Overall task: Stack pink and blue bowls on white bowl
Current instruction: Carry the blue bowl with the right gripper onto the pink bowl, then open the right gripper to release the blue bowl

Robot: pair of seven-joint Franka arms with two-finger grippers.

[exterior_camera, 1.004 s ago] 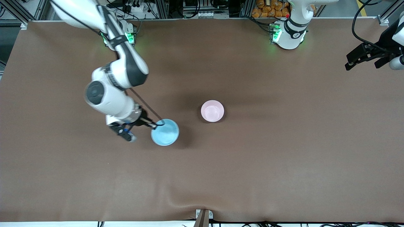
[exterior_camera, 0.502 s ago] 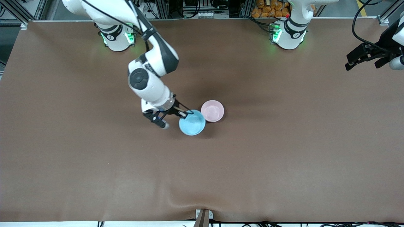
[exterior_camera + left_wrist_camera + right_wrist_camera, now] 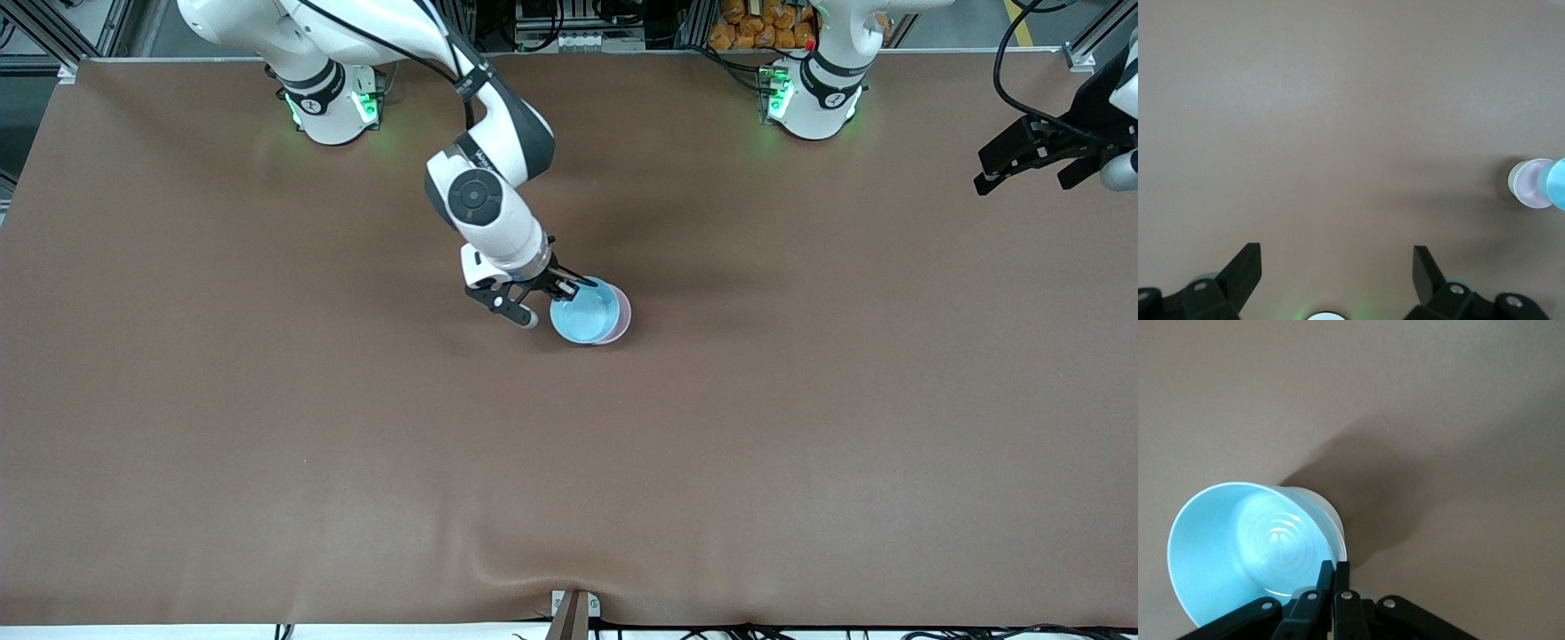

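The right tool [image 3: 569,286] is pinching the blue bowl's [image 3: 584,310] rim, holding it over the pink bowl [image 3: 624,322]. The left tool [image 3: 1022,158] is waiting, spread wide, above the counter's [image 3: 800,444] edge.

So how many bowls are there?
3. The blue bowl is in the right gripper, over the pink bowl. The pink bowl sits in a white bowl, mid-table; only the white rim shows.
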